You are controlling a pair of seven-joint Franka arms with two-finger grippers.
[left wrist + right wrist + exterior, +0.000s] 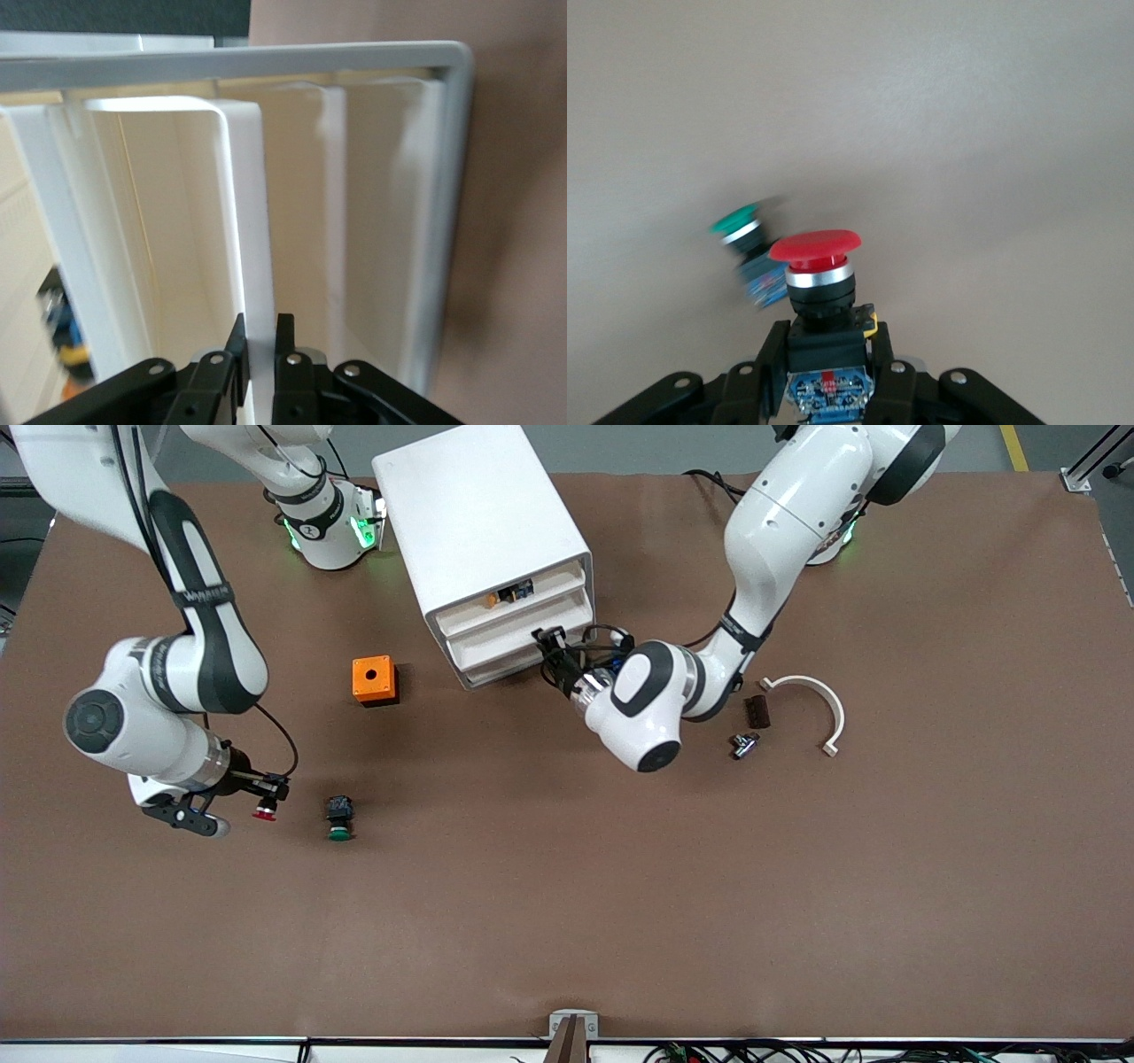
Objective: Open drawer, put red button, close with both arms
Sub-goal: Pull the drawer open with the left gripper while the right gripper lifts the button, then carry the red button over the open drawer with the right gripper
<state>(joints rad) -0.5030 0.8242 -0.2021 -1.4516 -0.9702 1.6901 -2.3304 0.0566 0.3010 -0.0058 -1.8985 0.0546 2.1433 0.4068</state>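
Note:
The white cabinet (478, 514) stands near the robots' bases, with three drawers facing the front camera. My left gripper (551, 646) is at the front of one of the lower drawers (509, 657). In the left wrist view this gripper (260, 332) is shut on that drawer's thin white handle lip (252, 221). The drawer looks barely pulled out. My right gripper (270, 793) is shut on the black body of the red button (264, 812), well above the table beside the green button (339, 819). In the right wrist view the gripper (824, 345) holds the red button (817, 248) cap outward.
An orange box with a hole (373, 679) sits between the cabinet and the buttons. A white curved piece (834, 701), a small brown block (757, 711) and a small metal part (744, 744) lie toward the left arm's end. The green button (740, 226) also shows in the right wrist view.

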